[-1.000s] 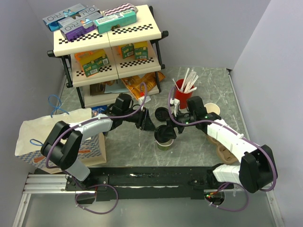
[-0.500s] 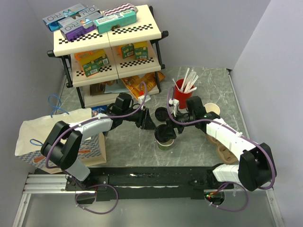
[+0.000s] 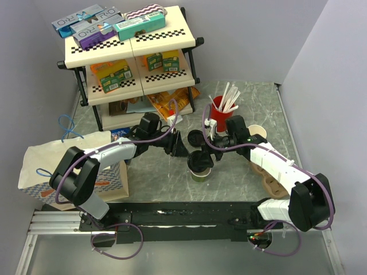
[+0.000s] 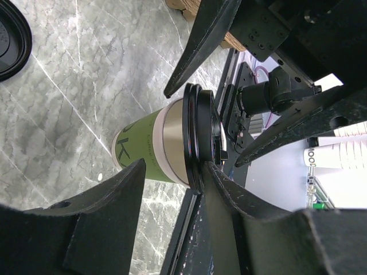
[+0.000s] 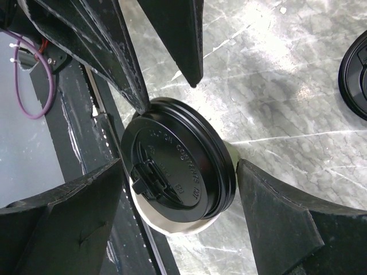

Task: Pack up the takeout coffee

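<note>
Right gripper (image 5: 179,166): fingers spread wide, one on each side of the black lid (image 5: 178,157), each tip right at the lid's edge. Whether they press on it cannot be told.

Black lid: on top of the green paper cup (image 4: 143,152), directly between the right gripper's fingers. A crescent of the cup's cream rim shows under the lid on the side nearest the right wrist.

Green paper cup: upright on the marble table (image 3: 229,184), below the right gripper and at the fingertips of the left gripper (image 4: 173,166).

Left gripper: fingers partly apart, nothing clamped between them. It is turned so that one tip lies level with the cup wall and the other level with the lid rim. Both tips reach the cup's near side; actual contact cannot be told.

Second black lid (image 3: 196,137): flat on the table just past the right gripper's fingertips, apart from the cup.

Red cup (image 3: 219,117) of white sticks: just beyond the right wrist.

Second green cup (image 3: 258,133), uncovered, cream inside: near the right wrist on its outer side.

Brown cardboard tray (image 3: 273,184): beside the right forearm, back toward the base.

Cream bag with blue handles (image 3: 63,157): well apart from the left gripper, out by that arm's elbow.

Shelf rack (image 3: 132,51) of boxes: farthest off, beyond the left gripper
</note>
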